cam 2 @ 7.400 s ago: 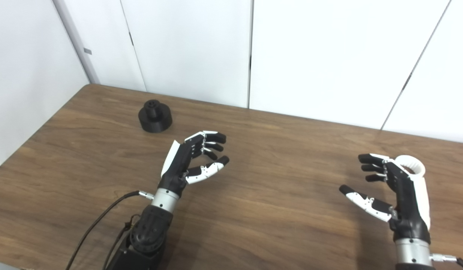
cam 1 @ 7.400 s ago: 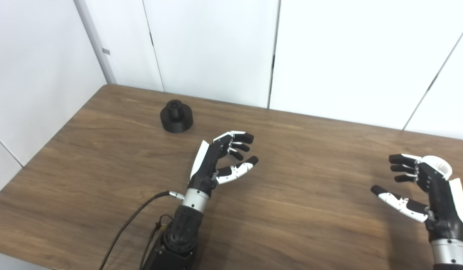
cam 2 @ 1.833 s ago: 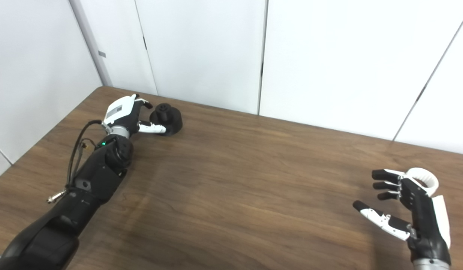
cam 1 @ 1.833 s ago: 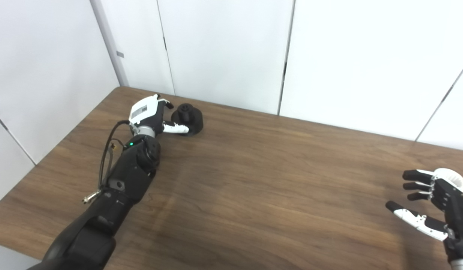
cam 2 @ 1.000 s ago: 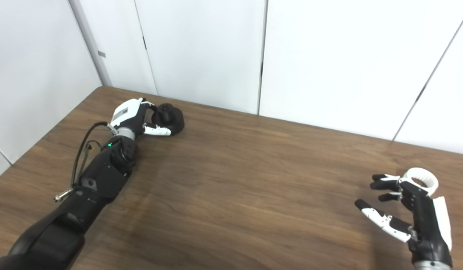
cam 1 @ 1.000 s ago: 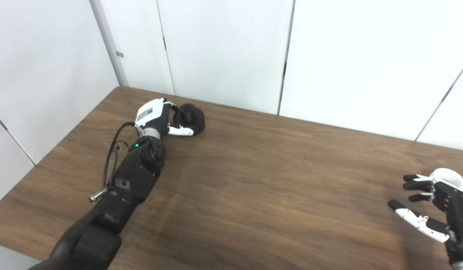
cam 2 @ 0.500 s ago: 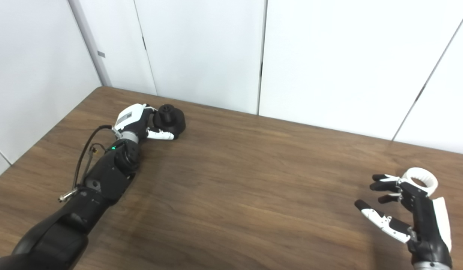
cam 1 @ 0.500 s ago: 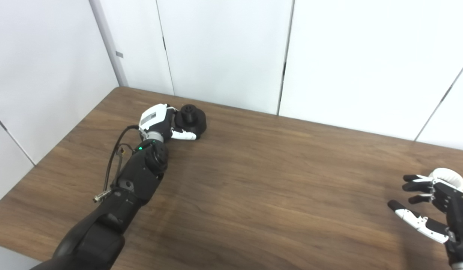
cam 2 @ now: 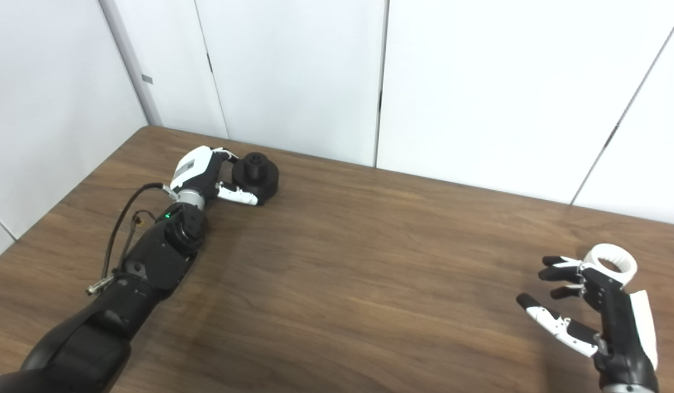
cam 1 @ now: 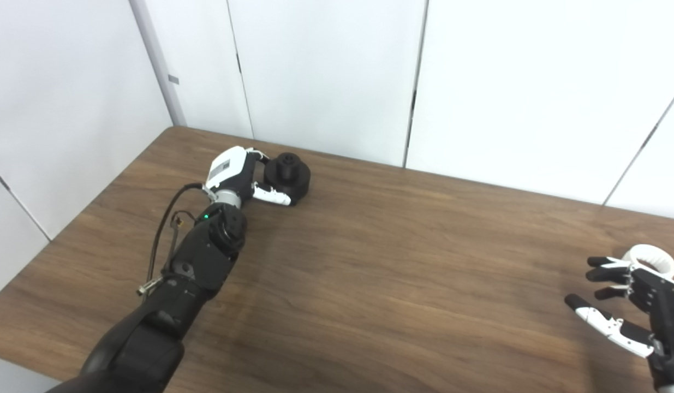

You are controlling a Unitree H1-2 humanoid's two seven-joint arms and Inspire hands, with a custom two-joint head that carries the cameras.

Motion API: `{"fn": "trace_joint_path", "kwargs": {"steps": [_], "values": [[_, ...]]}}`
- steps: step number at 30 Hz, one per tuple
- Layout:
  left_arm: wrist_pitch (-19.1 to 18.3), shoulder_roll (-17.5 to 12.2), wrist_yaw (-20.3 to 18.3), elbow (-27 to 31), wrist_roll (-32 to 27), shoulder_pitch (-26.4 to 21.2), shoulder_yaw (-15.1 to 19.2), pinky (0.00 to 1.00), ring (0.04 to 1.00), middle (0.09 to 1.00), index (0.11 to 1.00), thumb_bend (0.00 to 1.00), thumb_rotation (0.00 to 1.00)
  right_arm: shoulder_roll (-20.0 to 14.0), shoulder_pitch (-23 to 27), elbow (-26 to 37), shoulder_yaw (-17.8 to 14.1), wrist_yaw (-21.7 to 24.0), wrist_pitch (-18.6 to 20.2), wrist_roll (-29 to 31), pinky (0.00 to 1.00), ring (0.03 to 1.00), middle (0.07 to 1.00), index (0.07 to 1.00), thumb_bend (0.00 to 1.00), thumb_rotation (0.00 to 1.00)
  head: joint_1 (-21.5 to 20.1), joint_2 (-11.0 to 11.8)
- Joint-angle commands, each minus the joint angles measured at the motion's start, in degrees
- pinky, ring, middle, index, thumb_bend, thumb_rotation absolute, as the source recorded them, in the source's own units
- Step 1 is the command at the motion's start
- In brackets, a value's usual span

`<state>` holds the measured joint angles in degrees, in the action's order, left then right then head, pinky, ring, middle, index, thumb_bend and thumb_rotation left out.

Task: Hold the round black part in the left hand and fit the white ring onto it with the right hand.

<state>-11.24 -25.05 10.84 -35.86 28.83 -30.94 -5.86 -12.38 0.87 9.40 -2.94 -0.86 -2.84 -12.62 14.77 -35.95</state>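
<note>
Black and matte, the round stepped plastic part (cam 1: pixel 286 172) sits at the far left of the brown wood-grain table (cam 1: pixel 380 262), close to the white wall panels. The left hand (cam 1: pixel 241 177) is wrapped on its near side: the white-tipped thumb (cam 1: pixel 271 195) lies along the part's lower front edge and the fingers curl over the back, though how firmly they press cannot be told from either view, nor whether the base is clear of the tabletop.

Far to the right, well apart from all this, the right hand (cam 2: pixel 593 305) hovers near the table's front edge with fingers spread and thumb held out, gripping nothing. The white ribbed ring (cam 2: pixel 610 258) lies on the table just behind those fingers, not yet picked up.

The risk is probably on the left: the hold looks shallow and one-sided, so the smooth part could roll or slip out sideways when lifted. On the right, a clumsy closing could nudge the light ring away instead of catching it.
</note>
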Motion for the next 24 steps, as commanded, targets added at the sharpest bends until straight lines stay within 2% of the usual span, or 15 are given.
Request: {"fn": "trace_joint_path", "kwargs": {"steps": [1, 4, 5, 6, 8, 15, 16, 20, 24], "values": [[1.59, -1.0, 1.85, 0.66, -0.3, -2.02, 0.69, 0.99, 0.957, 0.89, 0.568, 0.96, 0.19, -0.54, 1.43, 2.35, -0.49, -0.09, -1.11, 0.26, 0.49, 0.626, 0.68, 0.494, 0.5, 0.13, 0.04, -0.09], [1.89, -0.81, 1.87, 1.0, -0.83, -1.67, 1.0, 0.98, 0.948, 0.88, 0.538, 0.95, 0.18, -0.62, 1.47, 2.13, -0.48, -0.07, -1.47, 0.33, 0.49, 0.627, 0.679, 0.494, 0.5, 0.13, 0.04, -0.09], [2.17, -0.72, 1.8, 1.12, -1.16, -1.51, 1.2, 0.99, 0.952, 0.881, 0.509, 0.7, 0.11, -0.65, 1.48, 2.05, -0.48, -0.06, -1.6, 0.37, 0.49, 0.628, 0.678, 0.494, 0.5, 0.13, 0.04, -0.09], [2.21, -0.65, 1.72, 1.28, -1.31, -1.39, 1.31, 1.0, 0.953, 0.882, 0.499, 0.61, 0.09, -0.65, 1.47, 2.05, -0.48, -0.02, -1.54, 0.42, 0.5, 0.629, 0.677, 0.494, 0.5, 0.13, 0.04, -0.09], [1.98, -0.66, 1.23, 1.93, -1.47, -1.06, 1.27, 1.0, 0.956, 0.886, 0.49, 0.54, 0.07, -0.64, 1.46, 2.2, -0.49, -0.01, -1.29, 0.35, 0.5, 0.63, 0.678, 0.494, 0.5, 0.13, 0.02, -0.29], [2.75, -0.96, -0.81, 4.11, -1.54, 0.35, 0.12, 1.0, 0.973, 0.892, 0.489, 0.52, 0.07, -0.63, 1.49, 2.5, -0.48, 0.15, -0.59, 0.33, 0.5, 0.633, 0.68, 0.494, 0.5, 0.13, 0.02, -0.29], [3.04, -1.05, -0.77, 3.92, -1.32, 0.32, -0.18, 0.96, 0.961, 0.887, 0.488, 0.52, 0.07, -0.63, 1.57, 2.44, -0.47, 0.18, -0.6, 0.39, 0.5, 0.633, 0.681, 0.494, 0.5, 0.13, -0.05, -0.44], [5.25, -1.33, -2.4, 4.63, -1.66, 1.15, -1.38, 0.94, 0.965, 0.897, 0.488, 0.52, 0.07, -0.62, 1.81, 2.36, -0.36, 0.27, -0.8, 0.27, 0.5, 0.63, 0.681, 0.494, 0.5, 0.13, -0.07, -0.4], [8.47, -0.97, -3.44, 5.37, -2.21, 2.36, -2.04, 0.96, 0.993, 0.898, 0.487, 0.52, 0.07, -0.58, 1.99, 2.09, -0.36, 0.16, -1.18, 0.1, 0.5, 0.626, 0.676, 0.494, 0.5, 0.13, -0.24, -0.4]]}}
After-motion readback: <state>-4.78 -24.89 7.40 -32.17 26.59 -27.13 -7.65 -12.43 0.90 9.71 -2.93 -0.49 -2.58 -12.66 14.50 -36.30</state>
